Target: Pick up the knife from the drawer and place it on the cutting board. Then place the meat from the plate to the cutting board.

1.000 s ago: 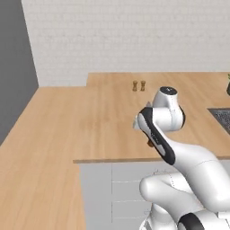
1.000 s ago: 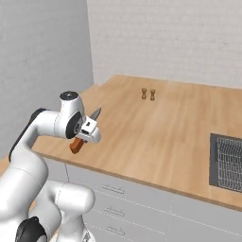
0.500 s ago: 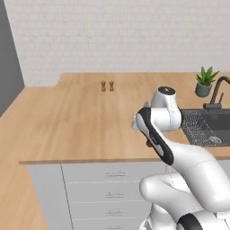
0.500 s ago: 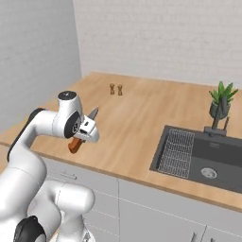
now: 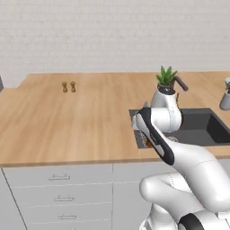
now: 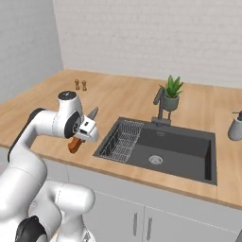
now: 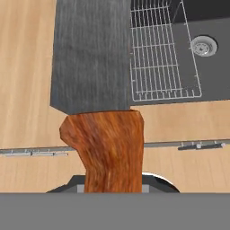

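Knife (image 6: 78,140) sits clamped by its handle in the claw (image 6: 84,133), above the tabletop (image 6: 118,101) edge beside the sink (image 6: 165,146), blade slanting upward, long axis crossing the claw

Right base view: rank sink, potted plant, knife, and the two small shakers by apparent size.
1. sink, clearly largest
2. potted plant
3. knife, held in the gripper; it is nearer the camera and partly hidden, so its place against the plant is unsure
4. two small shakers, smallest and alike
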